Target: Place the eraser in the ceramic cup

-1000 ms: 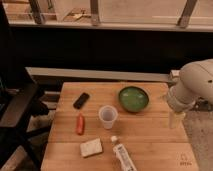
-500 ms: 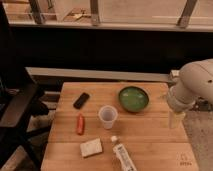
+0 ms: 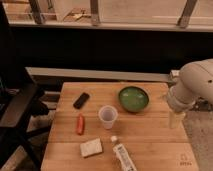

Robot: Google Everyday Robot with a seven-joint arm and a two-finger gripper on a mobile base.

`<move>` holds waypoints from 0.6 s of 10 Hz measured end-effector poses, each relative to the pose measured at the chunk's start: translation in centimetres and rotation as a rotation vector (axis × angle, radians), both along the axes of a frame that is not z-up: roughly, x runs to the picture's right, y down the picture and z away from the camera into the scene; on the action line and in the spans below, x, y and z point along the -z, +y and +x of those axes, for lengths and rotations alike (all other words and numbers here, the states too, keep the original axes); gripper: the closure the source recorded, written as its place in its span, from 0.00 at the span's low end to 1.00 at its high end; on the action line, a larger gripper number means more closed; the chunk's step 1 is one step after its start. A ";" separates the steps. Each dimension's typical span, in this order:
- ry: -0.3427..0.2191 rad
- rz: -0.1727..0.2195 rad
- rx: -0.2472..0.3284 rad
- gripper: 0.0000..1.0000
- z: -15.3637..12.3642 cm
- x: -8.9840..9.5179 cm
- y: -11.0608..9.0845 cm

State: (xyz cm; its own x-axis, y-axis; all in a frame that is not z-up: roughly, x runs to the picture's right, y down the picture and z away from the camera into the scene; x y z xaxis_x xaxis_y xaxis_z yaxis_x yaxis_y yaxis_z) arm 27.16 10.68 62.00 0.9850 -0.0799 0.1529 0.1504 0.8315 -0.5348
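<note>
The eraser (image 3: 81,100), a small flat black block, lies on the wooden table (image 3: 150,135) near its back left corner. The ceramic cup (image 3: 108,116), whitish and tapered, stands upright in the middle of the table, a short way right of and nearer than the eraser. My gripper (image 3: 174,120) hangs below the white arm at the table's right edge, far from both, open with nothing in it.
A green bowl (image 3: 133,98) sits behind and right of the cup. An orange-red stick (image 3: 80,124), a beige sponge (image 3: 91,147) and a white tube (image 3: 123,156) lie at the front. A dark chair (image 3: 17,107) stands to the left.
</note>
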 end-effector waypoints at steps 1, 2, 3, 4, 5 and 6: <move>0.000 0.000 0.000 0.20 0.0 0.0 0.0; 0.000 0.000 0.000 0.20 0.0 0.0 0.0; 0.000 0.000 0.000 0.20 0.0 0.0 0.0; 0.001 0.001 0.001 0.20 0.0 0.1 -0.1; -0.003 0.003 0.005 0.20 0.0 0.1 -0.1; -0.032 0.012 0.030 0.20 -0.8 -0.1 -0.9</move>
State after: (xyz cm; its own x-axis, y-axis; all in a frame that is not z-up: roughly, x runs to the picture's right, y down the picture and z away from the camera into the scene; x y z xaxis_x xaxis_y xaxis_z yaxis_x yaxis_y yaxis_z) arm 26.33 9.79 62.15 0.9767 -0.1118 0.1832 0.1927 0.8328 -0.5189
